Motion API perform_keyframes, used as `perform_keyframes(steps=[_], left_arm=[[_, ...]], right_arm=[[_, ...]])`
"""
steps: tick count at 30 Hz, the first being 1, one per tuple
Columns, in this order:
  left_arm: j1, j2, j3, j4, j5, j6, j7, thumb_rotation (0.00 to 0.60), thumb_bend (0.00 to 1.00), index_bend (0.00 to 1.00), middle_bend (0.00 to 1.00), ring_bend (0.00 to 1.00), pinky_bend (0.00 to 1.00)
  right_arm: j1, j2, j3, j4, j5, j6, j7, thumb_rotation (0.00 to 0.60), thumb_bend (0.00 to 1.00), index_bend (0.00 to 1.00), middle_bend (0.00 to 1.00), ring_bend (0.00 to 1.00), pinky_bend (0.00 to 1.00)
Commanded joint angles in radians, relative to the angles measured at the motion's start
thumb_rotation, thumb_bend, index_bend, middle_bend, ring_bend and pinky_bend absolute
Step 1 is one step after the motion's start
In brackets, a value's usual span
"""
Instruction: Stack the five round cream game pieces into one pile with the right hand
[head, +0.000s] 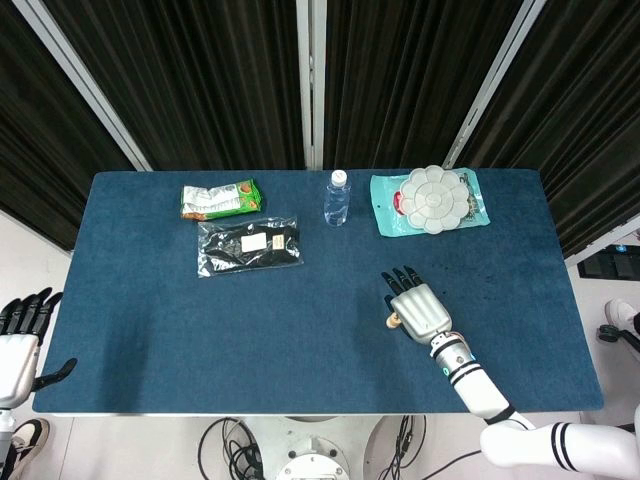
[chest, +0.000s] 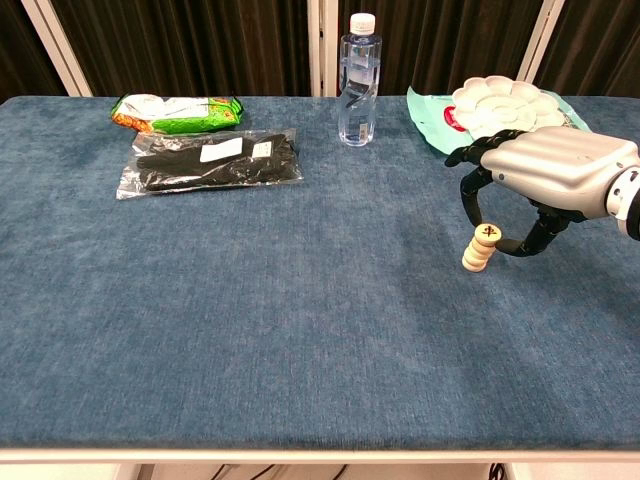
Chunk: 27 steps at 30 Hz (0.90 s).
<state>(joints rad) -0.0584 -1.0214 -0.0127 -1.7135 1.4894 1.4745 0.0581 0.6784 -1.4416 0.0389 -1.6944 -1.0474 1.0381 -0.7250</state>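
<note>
My right hand: it hangs palm-down over the pile of game pieces, fingers curled downward, thumb arched under. In the chest view a fingertip and the thumb tip sit at either side of the top piece. I cannot tell whether they pinch it or only touch it.
Pile of game pieces: cream discs stacked on the blue table, right of centre, leaning slightly. The top piece bears a dark mark. The edges blur together, so I cannot count the discs. From the head view my hand covers nearly all of the pile; only a sliver shows at its left edge.
My left hand: off the table at the lower left corner of the head view, fingers spread, holding nothing. The frame edge cuts it off, and the chest view does not show it.
Water bottle: upright at the far edge, clear, its contents hard to judge.
Green snack bag: far left, print unreadable.
Clear bag of dark items: just in front of the snack bag; contents not identifiable.
Paint palette: white, flower-shaped, on a green packet; in the chest view my right hand hides its near edge.
</note>
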Motion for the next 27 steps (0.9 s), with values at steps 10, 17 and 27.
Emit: perform_keyframes(steps=[10,17,27], left_arm=[[-0.001,-0.001,0.001,0.002,0.000,-0.004,0.002,0.600,0.19,0.04,0.00,0.00,0.00],[-0.001,-0.001,0.002,0.002,0.001,-0.005,0.001,0.600,0.19,0.04,0.00,0.00,0.00],[0.001,0.001,0.001,0.001,0.004,0.000,-0.002,0.600,0.19,0.04,0.00,0.00,0.00]], right_arm=[[0.005,0.004,-0.003,-0.002,0.007,-0.005,0.001,0.600,0.25,0.50,0.08,0.00,0.00],[0.008,0.009,-0.006,-0.008,0.012,-0.012,0.006,0.600,0.23,0.43,0.07,0.00,0.00],[0.003,0.037,-0.006,-0.037,-0.003,0.000,0.028,0.600,0.23,0.34,0.06,0.00,0.00]])
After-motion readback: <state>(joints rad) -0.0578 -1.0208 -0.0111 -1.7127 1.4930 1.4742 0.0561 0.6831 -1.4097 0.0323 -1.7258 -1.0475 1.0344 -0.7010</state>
